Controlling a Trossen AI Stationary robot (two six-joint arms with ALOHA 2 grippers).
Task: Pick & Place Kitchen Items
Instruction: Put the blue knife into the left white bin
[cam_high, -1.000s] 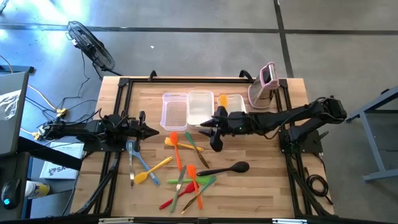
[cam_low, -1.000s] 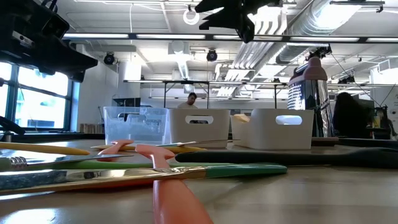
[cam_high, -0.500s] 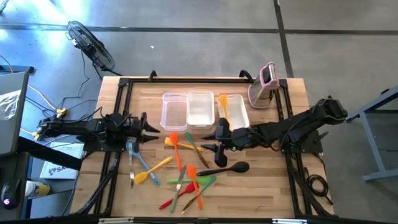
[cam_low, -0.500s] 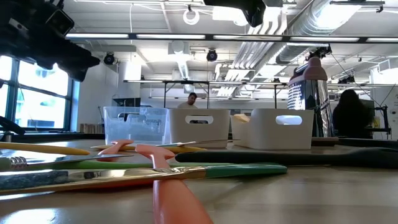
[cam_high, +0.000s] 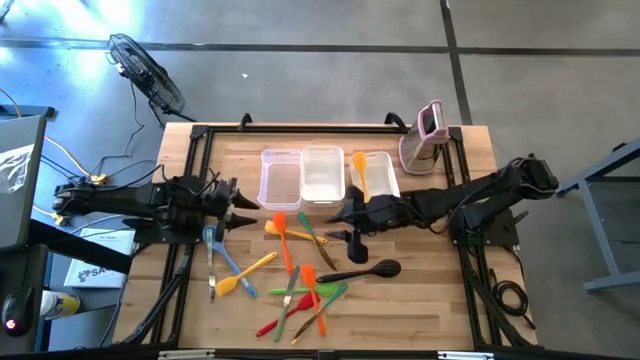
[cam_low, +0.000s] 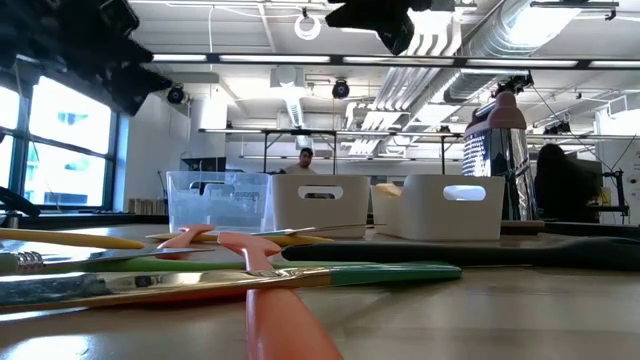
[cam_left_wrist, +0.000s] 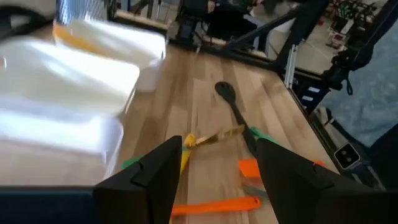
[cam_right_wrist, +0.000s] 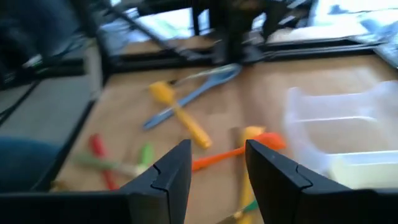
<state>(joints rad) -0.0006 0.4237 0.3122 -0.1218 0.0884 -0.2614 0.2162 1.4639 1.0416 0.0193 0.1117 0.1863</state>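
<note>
The kitchen items lie loose on the wooden table (cam_high: 420, 300). Among them are an orange spatula (cam_high: 281, 229), a black spoon (cam_high: 366, 270), a yellow turner (cam_high: 247, 275), blue utensils (cam_high: 215, 252), and a pile of green, red and orange ones (cam_high: 303, 297). One yellow-orange utensil (cam_high: 358, 170) lies in the right white tub (cam_high: 380, 178). My left gripper (cam_high: 243, 205) (cam_left_wrist: 217, 168) hovers open at the table's left, left of the orange spatula. My right gripper (cam_high: 348, 232) (cam_right_wrist: 217, 168) hovers open above the table's middle, just near of the tubs, with nothing between its fingers.
One clear tub and two white tubs stand in a row at the far middle: left (cam_high: 280, 182), middle (cam_high: 322, 175) and right. A pink-and-white upright gadget (cam_high: 424, 135) stands at the far right corner. Bare wood lies at the near right. A fan (cam_high: 145, 70) stands on the floor off the table.
My left gripper has risen, rolled a little and opened from shut. My right gripper has drifted from beside the tubs toward the table's near edge and rolled, its fingers staying apart. The utensils have not moved.
</note>
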